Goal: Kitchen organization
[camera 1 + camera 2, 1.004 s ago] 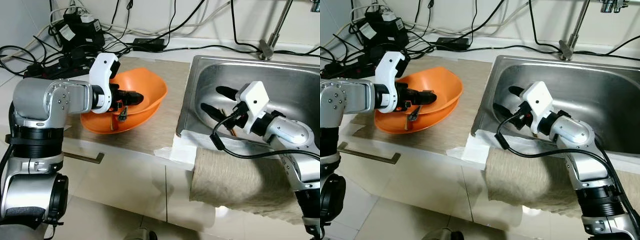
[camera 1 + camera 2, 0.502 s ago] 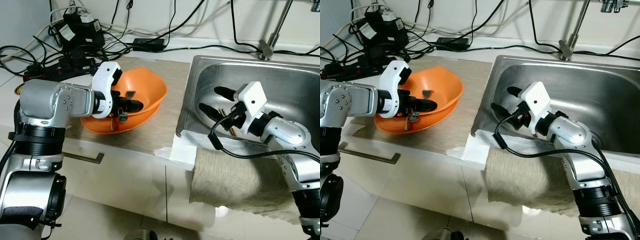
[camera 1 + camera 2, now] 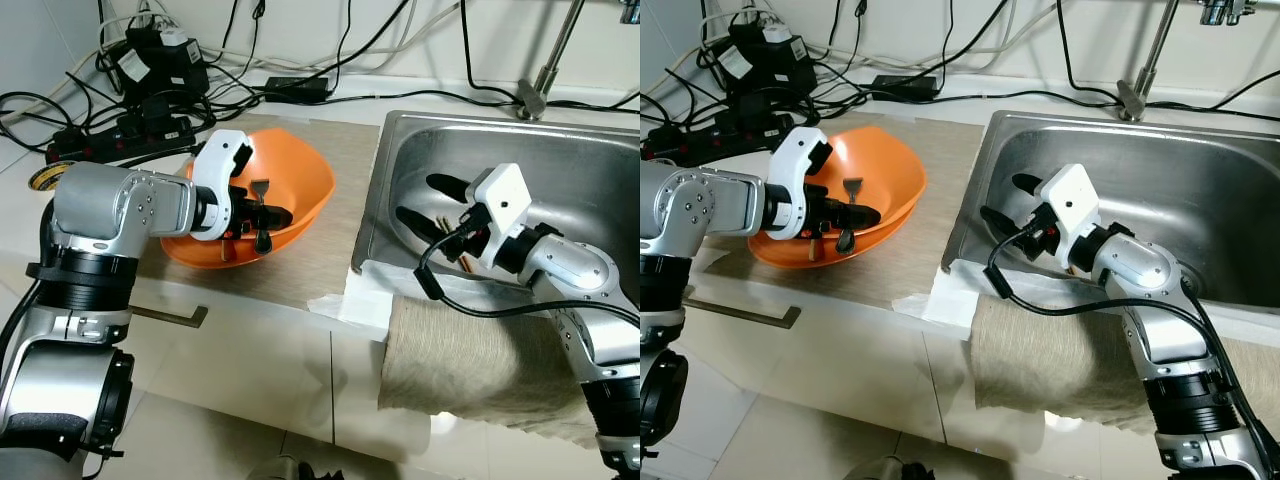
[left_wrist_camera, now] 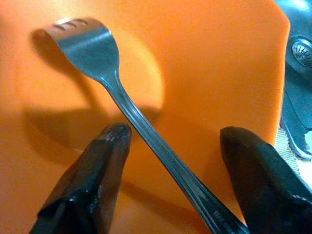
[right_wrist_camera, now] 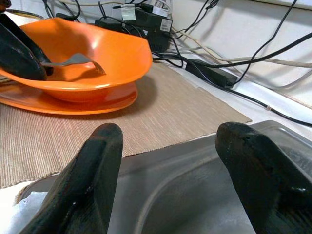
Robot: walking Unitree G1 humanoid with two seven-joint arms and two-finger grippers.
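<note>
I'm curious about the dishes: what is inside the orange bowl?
A metal fork lies in the orange bowl, with the open left gripper around its handle. The gripper hides part of the bowl's bottom, so anything there can't be seen.

Kitchen: steel sink [image 3: 560, 150] w/ tap [image 3: 545, 70], countertop [image 3: 330, 250], cabinet fronts.

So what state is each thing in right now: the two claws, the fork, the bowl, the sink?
left gripper: open, fingers either side of the fork
right gripper: open, over the sink
fork: lying in the bowl
orange bowl: upright, on an orange plate
sink: dry-looking
</note>
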